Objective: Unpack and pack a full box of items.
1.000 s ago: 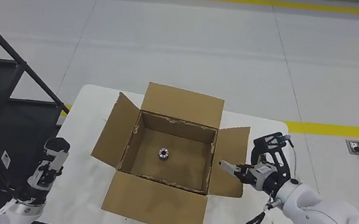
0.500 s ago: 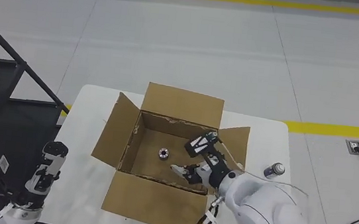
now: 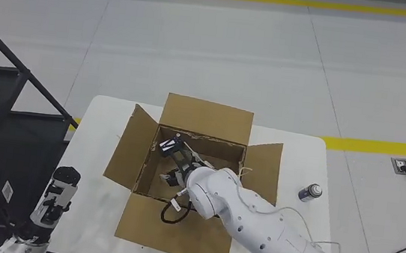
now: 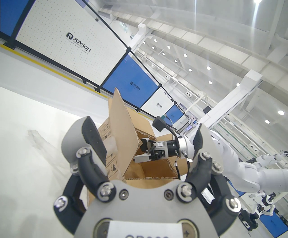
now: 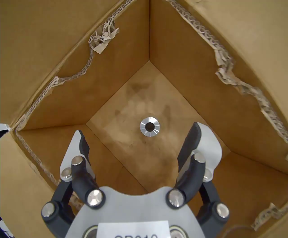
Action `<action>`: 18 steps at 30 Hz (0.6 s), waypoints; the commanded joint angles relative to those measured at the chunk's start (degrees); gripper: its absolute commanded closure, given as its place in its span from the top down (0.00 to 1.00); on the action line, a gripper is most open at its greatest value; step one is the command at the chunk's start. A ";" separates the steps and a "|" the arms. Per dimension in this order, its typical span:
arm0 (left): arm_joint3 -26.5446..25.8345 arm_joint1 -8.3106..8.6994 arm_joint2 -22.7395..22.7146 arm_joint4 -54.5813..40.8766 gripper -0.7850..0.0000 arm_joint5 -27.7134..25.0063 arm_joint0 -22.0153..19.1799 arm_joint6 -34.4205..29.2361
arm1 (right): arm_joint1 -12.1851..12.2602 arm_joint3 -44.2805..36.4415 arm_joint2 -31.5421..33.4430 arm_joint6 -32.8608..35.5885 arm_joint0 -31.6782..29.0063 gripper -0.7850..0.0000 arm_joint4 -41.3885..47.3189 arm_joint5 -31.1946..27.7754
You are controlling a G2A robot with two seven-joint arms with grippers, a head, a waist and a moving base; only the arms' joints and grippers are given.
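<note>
1 box (image 3: 205,117), 1 round metal item (image 5: 150,127) inside; 1 can (image 3: 308,192) at worktop (image 3: 102,153) right edge. Right gripper (image 5: 137,129), left gripper (image 4: 144,122): fingers wide.

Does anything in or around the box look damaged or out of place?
Yes. The box has torn, ragged cardboard along its inner top edges, and there are dark smudges on its floor near the metal ring. Nothing looks spilled.
</note>
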 commanded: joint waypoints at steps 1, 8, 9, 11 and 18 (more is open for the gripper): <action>0.01 0.00 -0.01 -0.01 1.00 0.01 -0.01 0.06 | 0.11 -0.18 0.07 0.08 -0.05 1.00 -0.15 0.03; 0.01 0.00 -0.01 -0.01 1.00 0.01 -0.01 0.06 | 0.11 -0.18 0.07 0.08 -0.05 1.00 -0.15 0.03; 0.01 0.00 -0.01 -0.01 1.00 0.01 -0.01 0.06 | 0.11 -0.18 0.07 0.08 -0.05 1.00 -0.15 0.03; 0.01 0.00 -0.01 -0.01 1.00 0.01 -0.01 0.06 | 0.11 -0.18 0.07 0.08 -0.05 1.00 -0.15 0.03; 0.01 0.00 -0.01 -0.01 1.00 0.01 -0.01 0.06 | -1.98 6.49 0.62 -2.45 -0.84 1.00 1.89 -0.25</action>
